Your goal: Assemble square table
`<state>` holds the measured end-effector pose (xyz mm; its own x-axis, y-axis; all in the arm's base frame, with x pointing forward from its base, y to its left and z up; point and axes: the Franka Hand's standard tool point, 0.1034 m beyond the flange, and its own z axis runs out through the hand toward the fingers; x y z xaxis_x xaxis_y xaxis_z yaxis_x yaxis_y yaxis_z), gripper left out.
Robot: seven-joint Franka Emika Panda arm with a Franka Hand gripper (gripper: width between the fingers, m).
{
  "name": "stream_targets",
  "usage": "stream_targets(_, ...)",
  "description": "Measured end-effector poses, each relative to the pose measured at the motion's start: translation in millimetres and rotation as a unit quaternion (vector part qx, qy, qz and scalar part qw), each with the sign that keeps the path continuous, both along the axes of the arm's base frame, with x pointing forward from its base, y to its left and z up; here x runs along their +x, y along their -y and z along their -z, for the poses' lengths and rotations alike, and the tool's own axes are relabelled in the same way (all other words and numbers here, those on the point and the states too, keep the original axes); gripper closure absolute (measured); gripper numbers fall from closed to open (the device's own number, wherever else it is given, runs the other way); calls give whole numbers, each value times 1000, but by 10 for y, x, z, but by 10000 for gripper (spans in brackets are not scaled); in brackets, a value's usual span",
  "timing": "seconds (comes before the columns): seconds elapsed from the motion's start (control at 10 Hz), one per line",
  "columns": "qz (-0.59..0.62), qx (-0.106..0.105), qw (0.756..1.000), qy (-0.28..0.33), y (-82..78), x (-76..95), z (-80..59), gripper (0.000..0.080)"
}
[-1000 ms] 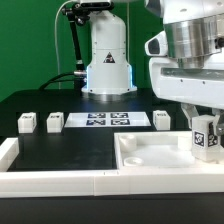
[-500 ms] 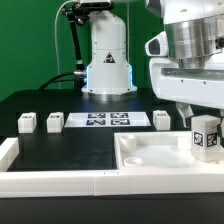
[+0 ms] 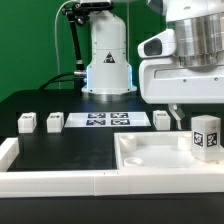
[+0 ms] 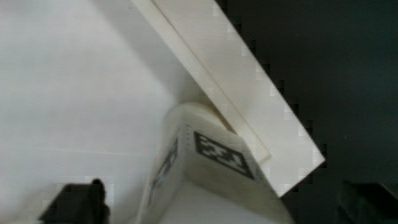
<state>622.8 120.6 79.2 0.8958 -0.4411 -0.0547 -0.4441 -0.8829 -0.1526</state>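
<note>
Square table top [image 3: 160,155] on black table [image 3: 70,145], marker board [image 3: 105,120] behind, green backdrop

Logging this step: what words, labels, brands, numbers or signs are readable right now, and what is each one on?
No words, brands or numbers are readable.
Black square tag patterns, not text: on the flat white marker board and on the short white block leg standing on the large white plastic square top.
Small dark mark on the white robot base: too blurred to read.
</note>
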Motion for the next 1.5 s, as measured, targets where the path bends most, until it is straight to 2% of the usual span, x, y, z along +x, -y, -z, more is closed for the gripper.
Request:
stream_targets(0.5,-185,-12,982,28,-26,2,-7,151)
stream_targets(0.9,-324,-23,944,53,4,14,2,151)
stream_targets(1.0,-320,-23,946,52,3,13,2,290)
stream_targets(1.1,-320,-23,946,52,4,14,2,290)
stream_targets(1.2,-320,-23,946,52,8,15,1,428)
stream_targets(1.3,-315,-25,947,51,46,20,5,504)
stream_targets(1.5,-308,-25,950,50,51,21,5,505)
